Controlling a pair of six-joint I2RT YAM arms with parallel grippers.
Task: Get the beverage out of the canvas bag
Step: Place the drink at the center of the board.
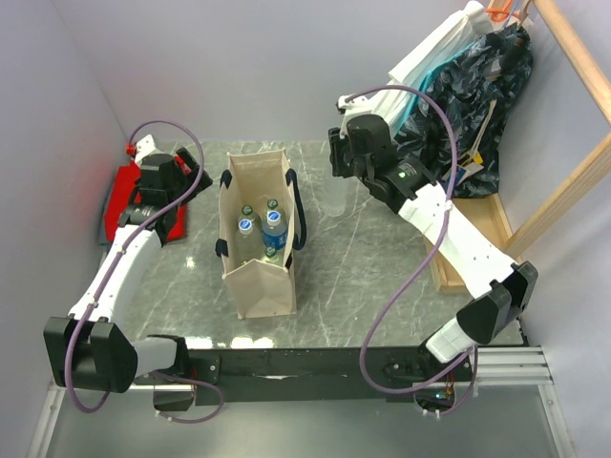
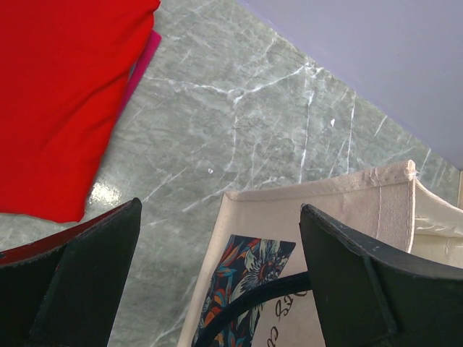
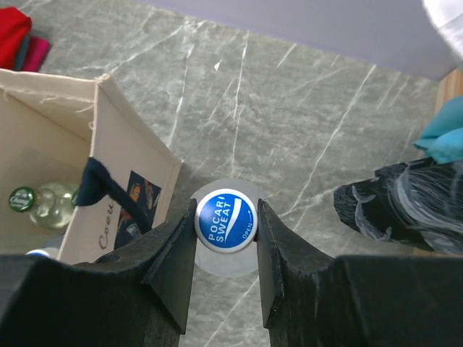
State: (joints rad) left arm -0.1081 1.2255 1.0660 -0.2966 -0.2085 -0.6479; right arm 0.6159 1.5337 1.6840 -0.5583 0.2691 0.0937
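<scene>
The beige canvas bag (image 1: pixel 263 277) stands upright left of the table's middle, its mouth open, with several bottles (image 1: pixel 273 227) inside. A clear beverage bottle (image 1: pixel 334 198) with a blue Pocari Sweat cap (image 3: pixel 226 220) is outside the bag, just to its right over the marble. My right gripper (image 3: pixel 226 211) is shut on that cap, a finger pressed on each side. In the right wrist view the bag's corner (image 3: pixel 108 137) and a green-capped bottle (image 3: pixel 36 204) lie to the left. My left gripper (image 2: pixel 221 238) is open beside the bag's printed side (image 2: pixel 325 210), holding nothing.
A red folded cloth (image 1: pixel 124 196) lies at the far left by the wall. Dark and white clothing (image 1: pixel 468 86) hangs at the back right from a wooden frame (image 1: pixel 573 181). Purple cables loop over both arms.
</scene>
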